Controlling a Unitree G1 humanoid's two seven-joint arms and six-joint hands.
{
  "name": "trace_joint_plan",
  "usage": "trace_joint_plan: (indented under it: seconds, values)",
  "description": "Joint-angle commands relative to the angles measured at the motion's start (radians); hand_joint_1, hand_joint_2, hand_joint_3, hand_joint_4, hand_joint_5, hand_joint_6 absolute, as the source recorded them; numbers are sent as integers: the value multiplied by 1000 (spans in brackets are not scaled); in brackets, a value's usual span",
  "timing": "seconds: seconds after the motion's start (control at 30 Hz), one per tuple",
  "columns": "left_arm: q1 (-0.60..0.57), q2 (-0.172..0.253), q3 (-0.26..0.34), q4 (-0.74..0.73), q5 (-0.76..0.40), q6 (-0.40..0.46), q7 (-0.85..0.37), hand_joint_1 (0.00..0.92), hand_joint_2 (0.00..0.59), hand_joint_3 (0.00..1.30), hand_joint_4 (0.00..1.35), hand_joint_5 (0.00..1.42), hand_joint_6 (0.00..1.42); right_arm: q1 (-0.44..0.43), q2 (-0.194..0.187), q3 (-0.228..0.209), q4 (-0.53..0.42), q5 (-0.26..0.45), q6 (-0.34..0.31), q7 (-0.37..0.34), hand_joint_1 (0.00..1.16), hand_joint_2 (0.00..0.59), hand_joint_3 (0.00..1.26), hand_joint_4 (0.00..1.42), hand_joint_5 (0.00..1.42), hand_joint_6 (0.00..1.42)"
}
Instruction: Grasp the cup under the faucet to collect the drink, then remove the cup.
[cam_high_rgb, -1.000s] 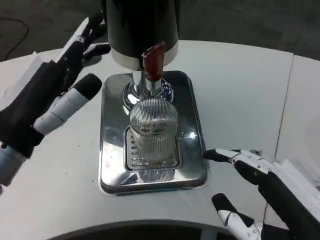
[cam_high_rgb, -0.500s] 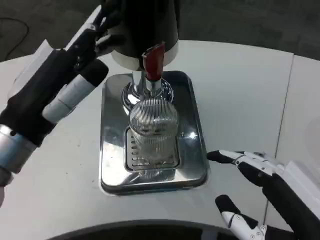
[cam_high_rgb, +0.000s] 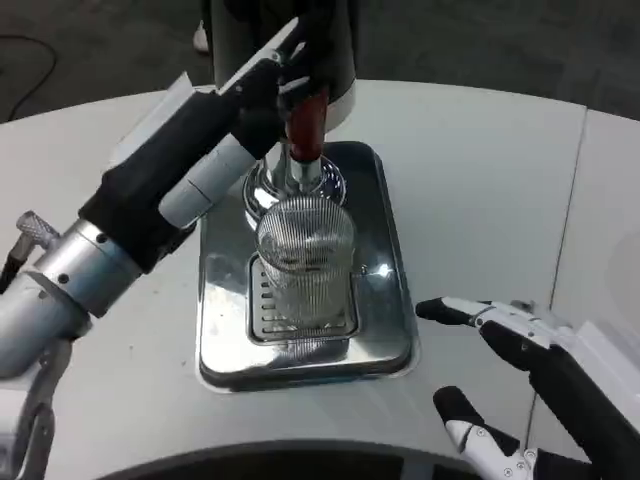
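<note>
A ribbed clear glass cup (cam_high_rgb: 305, 262) stands on the grate of the shiny metal drip tray (cam_high_rgb: 380, 200), directly under the chrome faucet (cam_high_rgb: 296, 172) of the black dispenser (cam_high_rgb: 270, 40). The faucet's red lever (cam_high_rgb: 307, 115) points up and forward. My left hand (cam_high_rgb: 215, 140) reaches across from the left, its fingertips at the red lever. Whether it grips the lever I cannot tell. My right hand (cam_high_rgb: 520, 370) lies low at the lower right, fingers spread, apart from the tray and holding nothing.
The round white table (cam_high_rgb: 480, 190) carries the tray. A seam in the tabletop (cam_high_rgb: 570, 210) runs down the right side. Dark floor lies beyond the table's far edge.
My left hand has swung from the far left up and rightward to the red lever. The right hand has barely shifted. The cup has stayed in place.
</note>
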Motion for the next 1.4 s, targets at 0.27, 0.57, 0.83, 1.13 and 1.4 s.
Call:
trace_joint_plan:
  seconds: [0.27, 0.57, 0.83, 1.13, 1.4]
  values:
    - [-70, -20, -14, 123, -26, -10, -82, 0, 47, 37, 44, 132, 102, 13, 10, -1, -6, 14, -18, -17, 461, 505, 224, 193, 133, 48]
    - [-142, 15, -36, 247, 26, -121, -179, 0, 55, 47, 68, 155, 107, 15, 15, 3, -8, 13, -21, -19, 459, 502, 227, 194, 142, 48]
    - [-147, 57, -45, 261, 72, -211, -209, 0, 56, 40, 52, 154, 80, 7, 20, 4, -6, 12, -21, -18, 454, 498, 228, 194, 144, 48]
    - [-165, 110, -73, 311, 122, -339, -223, 0, 62, 18, 23, 130, 64, 0, 24, 10, -7, 8, -18, -15, 451, 497, 228, 194, 144, 48]
    - [-163, 143, -90, 332, 164, -427, -215, 0, 63, 17, 12, 127, 45, -10, 29, 19, -5, 10, -11, -12, 450, 497, 228, 194, 144, 49]
